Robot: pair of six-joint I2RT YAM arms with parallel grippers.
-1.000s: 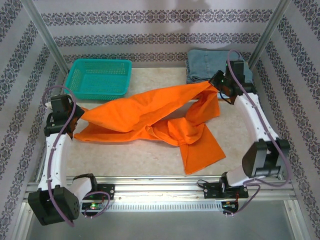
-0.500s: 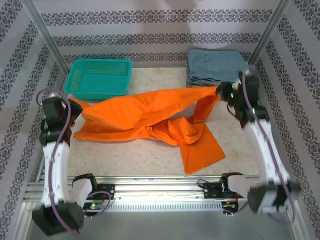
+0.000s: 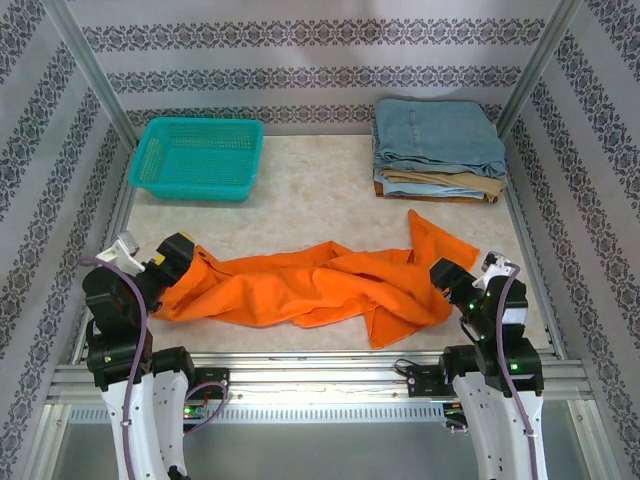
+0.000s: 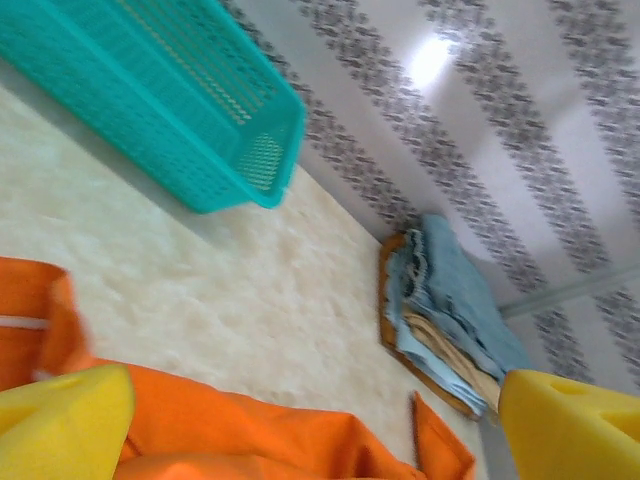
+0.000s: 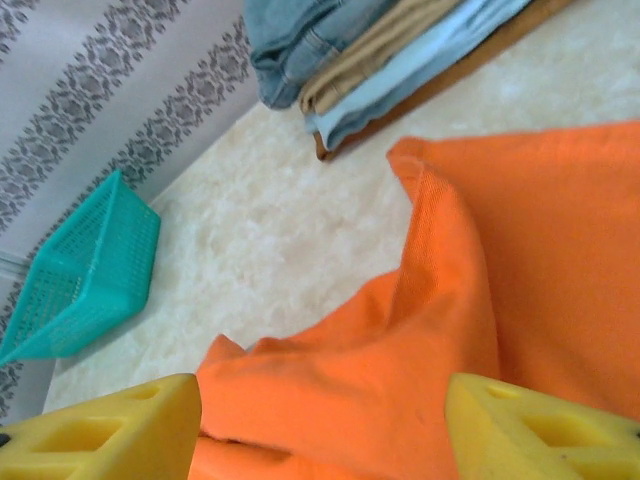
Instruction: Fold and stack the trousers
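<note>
The orange trousers lie crumpled in a long band across the front of the table. My left gripper sits at their left end, high over the cloth. In the left wrist view the left gripper is open, its yellow fingertips wide apart, with the trousers lying loose below. My right gripper is at the right end of the band. In the right wrist view the right gripper is open, and the trousers spread between its yellow fingertips without being pinched.
A teal basket stands at the back left. A folded stack with a light blue denim pair on top and a tan pair beneath sits at the back right. Metal frame posts and patterned walls close in the table.
Both grippers held the trousers stretched and lifted; they have drawn back to the near edge and opened. The trousers have dropped into a crumpled band on the table.
</note>
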